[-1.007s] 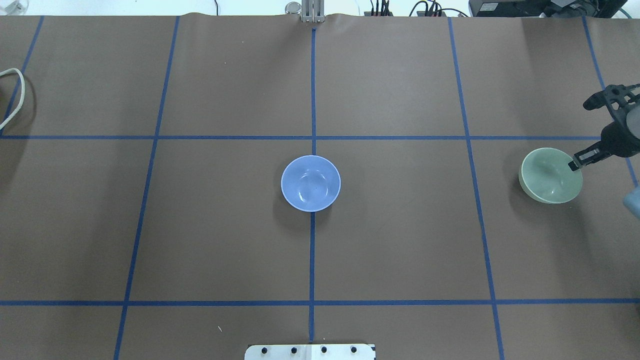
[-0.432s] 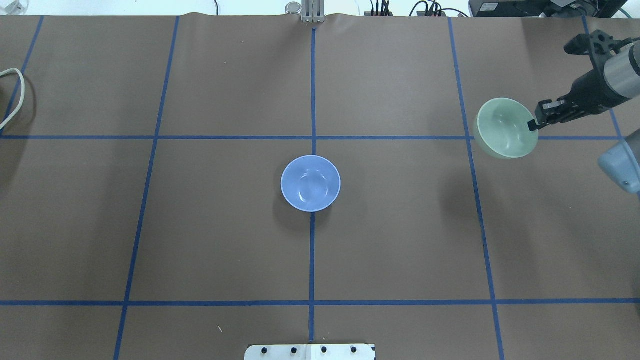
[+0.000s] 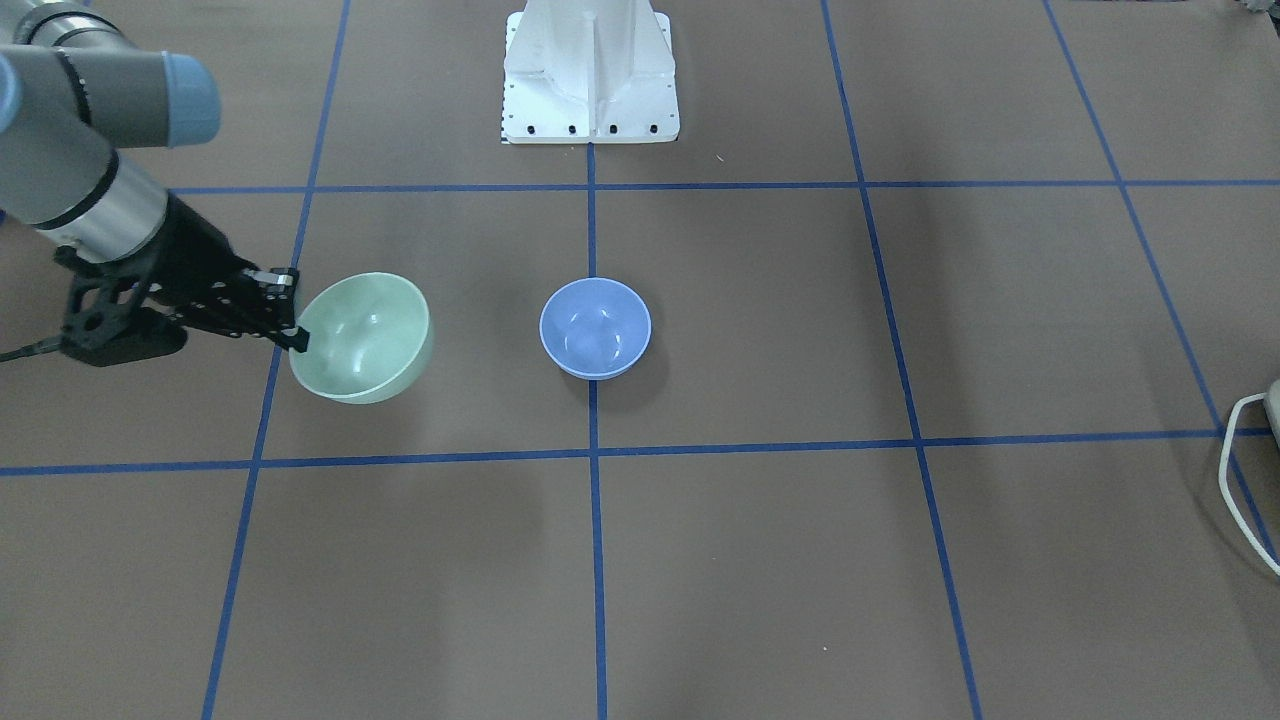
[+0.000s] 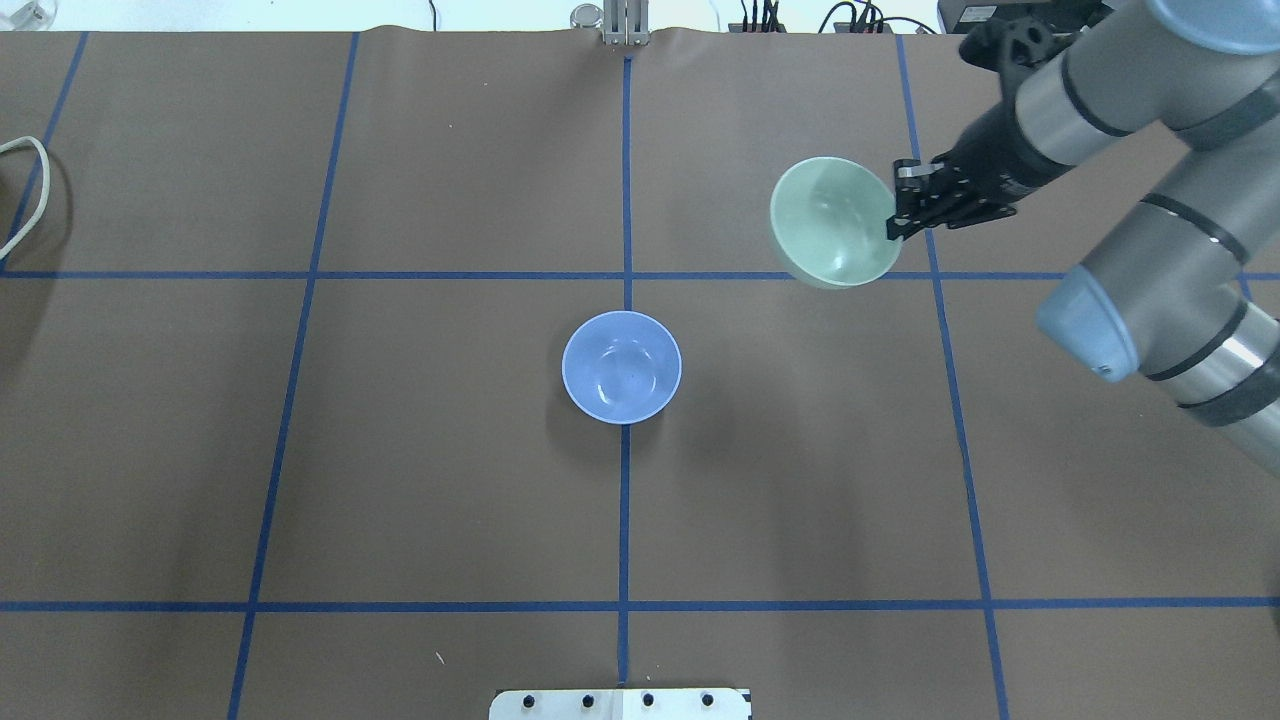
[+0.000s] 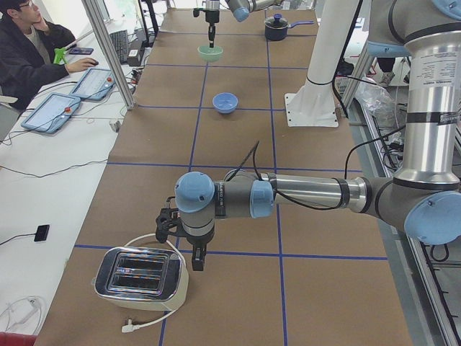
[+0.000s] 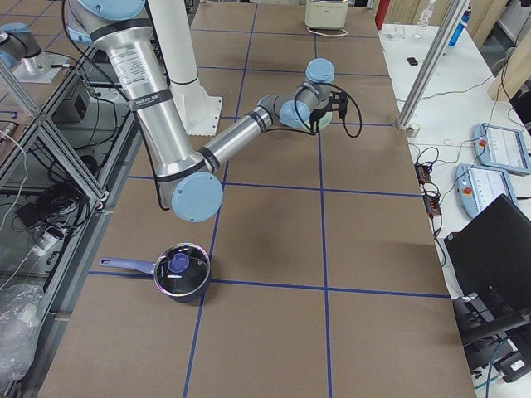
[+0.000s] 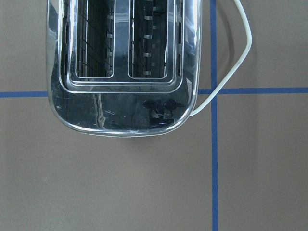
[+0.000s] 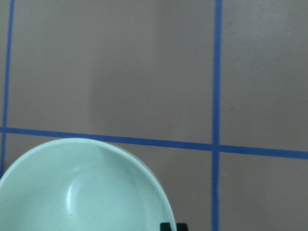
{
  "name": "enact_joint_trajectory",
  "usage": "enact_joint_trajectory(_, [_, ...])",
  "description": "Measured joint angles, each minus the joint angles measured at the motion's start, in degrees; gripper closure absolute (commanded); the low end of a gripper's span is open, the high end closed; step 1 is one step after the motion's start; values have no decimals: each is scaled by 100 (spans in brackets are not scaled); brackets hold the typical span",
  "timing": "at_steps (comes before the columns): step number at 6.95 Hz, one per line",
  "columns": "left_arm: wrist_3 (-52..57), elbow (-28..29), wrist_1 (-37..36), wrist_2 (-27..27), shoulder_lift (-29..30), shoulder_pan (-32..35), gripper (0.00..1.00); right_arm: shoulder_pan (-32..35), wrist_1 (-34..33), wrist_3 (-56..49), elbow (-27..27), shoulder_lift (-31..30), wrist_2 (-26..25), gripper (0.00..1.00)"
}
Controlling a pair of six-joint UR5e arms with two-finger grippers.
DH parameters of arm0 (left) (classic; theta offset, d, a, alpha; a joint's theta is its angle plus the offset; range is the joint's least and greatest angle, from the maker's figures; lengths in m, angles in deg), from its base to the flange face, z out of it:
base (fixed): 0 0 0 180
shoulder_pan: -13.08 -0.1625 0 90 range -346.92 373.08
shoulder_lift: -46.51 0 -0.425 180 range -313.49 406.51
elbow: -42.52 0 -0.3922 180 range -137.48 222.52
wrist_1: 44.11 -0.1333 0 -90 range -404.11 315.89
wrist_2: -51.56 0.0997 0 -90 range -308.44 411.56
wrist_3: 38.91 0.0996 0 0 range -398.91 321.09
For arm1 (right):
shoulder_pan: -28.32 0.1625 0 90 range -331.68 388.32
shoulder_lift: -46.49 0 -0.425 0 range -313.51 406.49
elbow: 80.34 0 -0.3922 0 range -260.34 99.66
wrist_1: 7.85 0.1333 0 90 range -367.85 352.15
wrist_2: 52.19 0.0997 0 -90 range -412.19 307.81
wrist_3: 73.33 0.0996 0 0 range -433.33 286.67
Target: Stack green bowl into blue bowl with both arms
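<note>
The pale green bowl [image 4: 835, 222] hangs in the air, tilted, with my right gripper [image 4: 893, 225] shut on its rim. It is right of and beyond the blue bowl [image 4: 621, 366], which stands upright and empty on the table's centre line. The front view shows the green bowl [image 3: 362, 337] left of the blue bowl [image 3: 595, 327] with a gap between them. The right wrist view shows the green bowl's inside [image 8: 82, 187]. My left gripper [image 5: 194, 256] hovers by a toaster [image 5: 140, 277] at the table's left end. It is open.
The chrome toaster [image 7: 122, 62] with a white cord [image 4: 30, 190] sits at the far left. A lidded dark pot [image 6: 181, 271] stands at the right end. The white pedestal base [image 3: 590, 70] is at the robot's side. An operator [image 5: 29, 50] sits beyond the far edge.
My right gripper has lifted the green bowl off the table at the far right and carried it up and left toward the centre. The blue bowl has not moved.
</note>
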Motion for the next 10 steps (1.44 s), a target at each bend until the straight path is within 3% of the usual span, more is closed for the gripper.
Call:
enact_joint_trajectory(2, [-30, -32, 6, -5, -18, -10, 1, -994, -704, 747, 12, 878, -1001, 100])
enact_joint_trajectory(4, [-34, -22, 9, -6, -22, -19, 1, -1852, -1147, 1002, -213, 1302, -1959, 100])
enact_joint_trajectory(7, [-34, -20, 9, -6, -22, -22, 1, -2155, -1106, 980, -736, 1441, -2270, 100])
enact_joint_trajectory(10, [-34, -20, 9, -6, -23, -25, 1, -2168, -553, 958, -1242, 1441, -2277, 100])
